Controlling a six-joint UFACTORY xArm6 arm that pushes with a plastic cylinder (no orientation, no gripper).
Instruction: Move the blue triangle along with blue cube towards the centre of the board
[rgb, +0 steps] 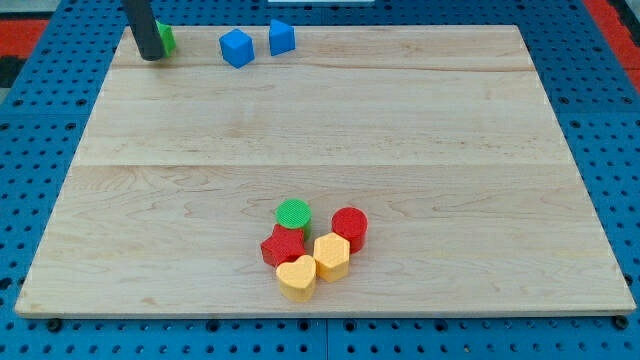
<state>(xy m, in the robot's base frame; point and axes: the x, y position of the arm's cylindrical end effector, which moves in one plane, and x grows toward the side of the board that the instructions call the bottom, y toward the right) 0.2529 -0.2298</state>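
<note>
Two blue blocks sit near the board's top edge, left of centre. The left one (237, 48) looks like a cube turned on a corner. The right one (282, 38) is the blue triangle, close beside it with a small gap. My tip (151, 57) is at the view's top left, well to the left of both blue blocks. It stands in front of a green block (166, 38) and hides most of it.
A cluster sits near the bottom middle: a green cylinder (293, 213), a red star (282, 246), a red cylinder (350, 227), a yellow hexagon (332, 256) and a yellow heart (297, 277). The wooden board (320, 130) lies on a blue pegboard.
</note>
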